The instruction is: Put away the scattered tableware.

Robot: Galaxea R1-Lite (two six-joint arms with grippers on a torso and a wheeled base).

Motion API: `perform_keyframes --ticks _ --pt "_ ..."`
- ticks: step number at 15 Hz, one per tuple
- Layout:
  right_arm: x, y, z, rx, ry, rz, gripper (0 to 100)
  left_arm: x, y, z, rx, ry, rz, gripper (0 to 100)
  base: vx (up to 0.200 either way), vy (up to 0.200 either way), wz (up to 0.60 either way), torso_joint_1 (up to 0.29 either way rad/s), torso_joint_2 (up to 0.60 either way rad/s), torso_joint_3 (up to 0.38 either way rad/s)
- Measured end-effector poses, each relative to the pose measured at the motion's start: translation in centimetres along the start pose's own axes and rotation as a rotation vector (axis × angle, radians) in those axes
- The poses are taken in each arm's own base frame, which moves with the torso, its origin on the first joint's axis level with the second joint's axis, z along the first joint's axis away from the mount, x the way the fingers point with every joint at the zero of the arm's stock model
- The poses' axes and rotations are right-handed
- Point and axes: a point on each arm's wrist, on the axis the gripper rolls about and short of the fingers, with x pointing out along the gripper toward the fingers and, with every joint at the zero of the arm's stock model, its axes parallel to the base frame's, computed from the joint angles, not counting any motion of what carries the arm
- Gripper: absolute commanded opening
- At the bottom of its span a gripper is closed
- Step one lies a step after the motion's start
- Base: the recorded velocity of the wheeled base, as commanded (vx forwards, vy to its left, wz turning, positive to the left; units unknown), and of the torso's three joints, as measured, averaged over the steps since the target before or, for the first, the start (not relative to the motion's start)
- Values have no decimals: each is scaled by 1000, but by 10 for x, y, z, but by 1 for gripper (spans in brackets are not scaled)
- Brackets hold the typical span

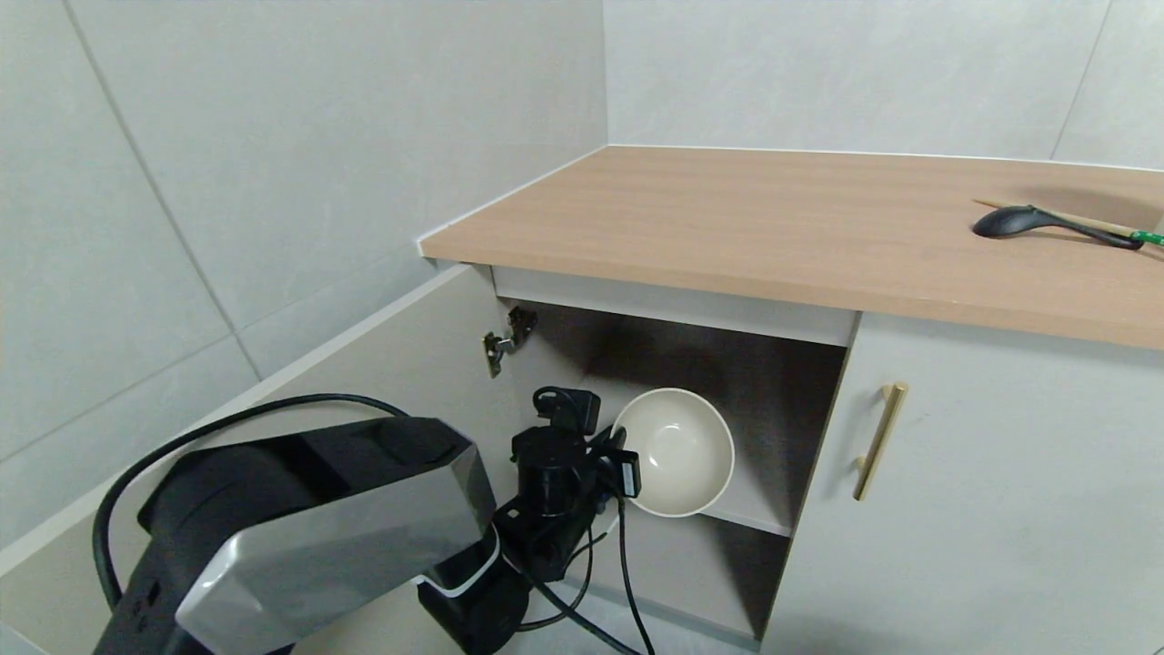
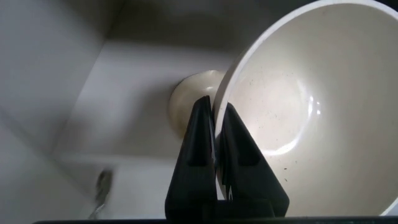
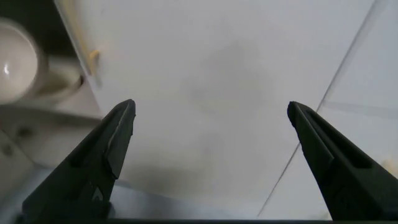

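Note:
My left gripper [image 1: 626, 470] is shut on the rim of a cream bowl [image 1: 680, 452], which it holds tilted on edge just above the shelf [image 1: 750, 511] inside the open cupboard. In the left wrist view the two black fingers [image 2: 202, 134] pinch the bowl's [image 2: 298, 106] rim, one inside and one outside. A black spoon [image 1: 1011, 221] lies on the wooden counter [image 1: 727, 218] at the far right, beside a thin wooden stick [image 1: 1078, 219]. My right gripper [image 3: 210, 107] is open and holds nothing, facing the closed cupboard door [image 3: 217, 81], with the bowl [image 3: 15, 62] off to one side.
The cupboard's left door [image 1: 382, 355] stands swung open with its hinge [image 1: 506, 340] showing. The right door [image 1: 982, 491] is closed and has a brass handle [image 1: 878, 441]. A lower compartment [image 1: 691, 573] lies under the shelf. Tiled walls close the corner.

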Motion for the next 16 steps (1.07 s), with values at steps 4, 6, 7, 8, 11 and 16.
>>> perform_keyframes --ticks 4,6,7,8,11,16 --pt "0 0 -1 82 11 -5 100 12 0 1 -5 -23 -3 0 0 0 0 0 0 0" --pt "0 0 -1 111 20 -9 100 23 17 6 -12 -33 43 0 0 0 0 0 0 0" --pt "0 0 -1 112 20 -8 100 26 22 6 -19 -47 58 0 0 0 0 0 0 0" --pt "0 0 -1 112 18 -9 100 28 23 5 -29 -70 62 0 0 0 0 0 0 0" --pt "0 0 -1 112 18 -1 100 35 25 -2 -35 -84 75 0 0 0 0 0 0 0" --pt "0 0 -3 107 26 6 100 45 26 -12 -54 -25 92 0 0 0 0 0 0 0"
